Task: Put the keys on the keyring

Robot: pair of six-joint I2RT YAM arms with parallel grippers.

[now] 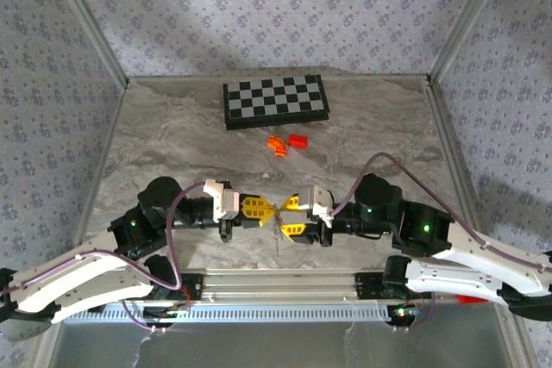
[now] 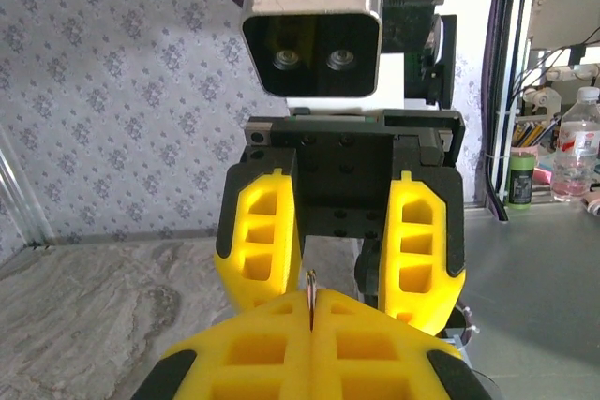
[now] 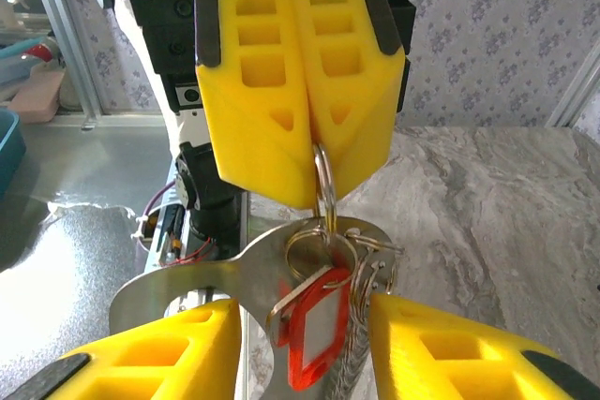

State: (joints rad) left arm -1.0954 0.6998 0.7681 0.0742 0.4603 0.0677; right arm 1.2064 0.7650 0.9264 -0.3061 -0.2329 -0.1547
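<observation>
Left gripper, seen from above, has its yellow fingers pressed together on the keyring, a thin glint over the near part of the table. Facing it from the keyring's other side, the right gripper holds its jaws apart. Beyond the keyring, toward the far wall, an orange curved piece and a red block lie just beside each other, with a checkerboard farther still. The table is grey-veined marble. Floral grey wallpaper closes three sides, with aluminium posts at the corners.

From the left wrist, the keyring's rim stands upright out of the closed seam of the yellow fingers. Behind the keyring the right arm's fingers stand spread, its wrist camera above them. Right of the keyring, past a black post, a bench carries a water bottle.

From the right wrist, the keyring hangs from the clamped finger pair. Below it dangle smaller rings, a flat silver piece and the red-orange key tag, between the right gripper's parted fingers. Whether these touch the bundle cannot be told. Marble lies right of the keyring, a shiny metal sheet to its left.
</observation>
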